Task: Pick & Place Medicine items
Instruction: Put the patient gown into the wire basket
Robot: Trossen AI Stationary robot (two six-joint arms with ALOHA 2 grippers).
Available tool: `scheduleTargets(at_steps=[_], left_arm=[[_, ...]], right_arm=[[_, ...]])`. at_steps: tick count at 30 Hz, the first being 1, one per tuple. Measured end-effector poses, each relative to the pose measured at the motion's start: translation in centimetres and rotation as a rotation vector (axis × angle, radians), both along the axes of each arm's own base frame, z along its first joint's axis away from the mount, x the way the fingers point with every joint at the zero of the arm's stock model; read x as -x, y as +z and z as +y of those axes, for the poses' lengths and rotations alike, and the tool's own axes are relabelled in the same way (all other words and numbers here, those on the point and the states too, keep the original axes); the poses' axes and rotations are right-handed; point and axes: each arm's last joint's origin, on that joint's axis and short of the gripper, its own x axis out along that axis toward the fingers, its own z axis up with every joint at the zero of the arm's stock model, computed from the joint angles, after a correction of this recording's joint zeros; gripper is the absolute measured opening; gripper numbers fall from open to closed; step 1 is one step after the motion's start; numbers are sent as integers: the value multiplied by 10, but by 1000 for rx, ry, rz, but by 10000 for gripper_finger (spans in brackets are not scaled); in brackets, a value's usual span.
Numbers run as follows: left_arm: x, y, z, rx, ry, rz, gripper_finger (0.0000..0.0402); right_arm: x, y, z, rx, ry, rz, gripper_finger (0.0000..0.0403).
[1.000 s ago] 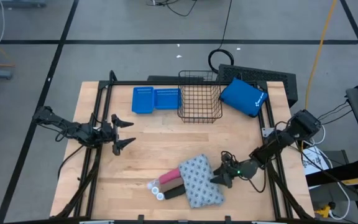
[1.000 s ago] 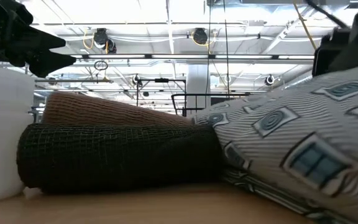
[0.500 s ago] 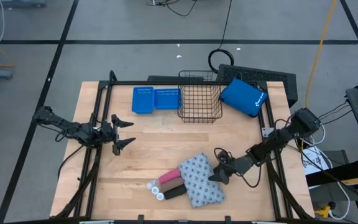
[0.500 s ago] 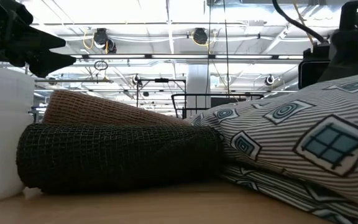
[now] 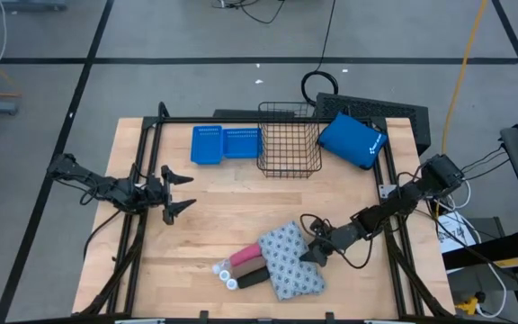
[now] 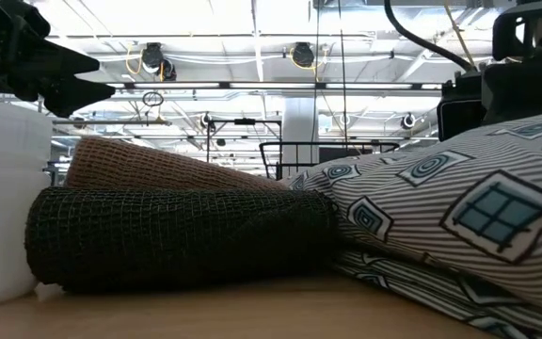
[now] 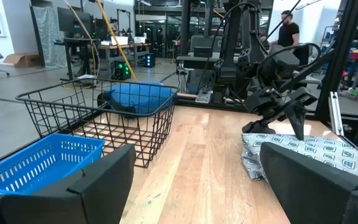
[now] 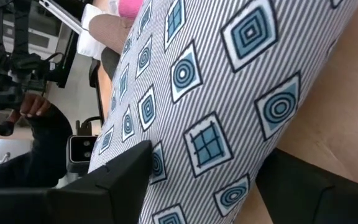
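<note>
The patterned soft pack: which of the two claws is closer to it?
The right. The right gripper is at the edge of the soft pack, fingers straddling it. The left gripper hangs open, far across the table.

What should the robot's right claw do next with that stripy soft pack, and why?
Probably squeeze shut a little more. The right gripper sits at the edge of the soft pack, and in the right wrist view the pack fills the space between its jaws, which look partly open. Closing should pinch the fabric before any lift. The left gripper waits, open, far off.
</note>
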Motion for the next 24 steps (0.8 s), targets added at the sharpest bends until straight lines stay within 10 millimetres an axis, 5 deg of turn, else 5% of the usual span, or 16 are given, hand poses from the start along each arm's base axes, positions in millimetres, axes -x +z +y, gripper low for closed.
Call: scheduleTargets(at_steps=[24], left_arm=[[0, -1, 0, -2, 0, 5, 351]], right_arm=[[0, 0, 0, 137, 97, -62, 42]])
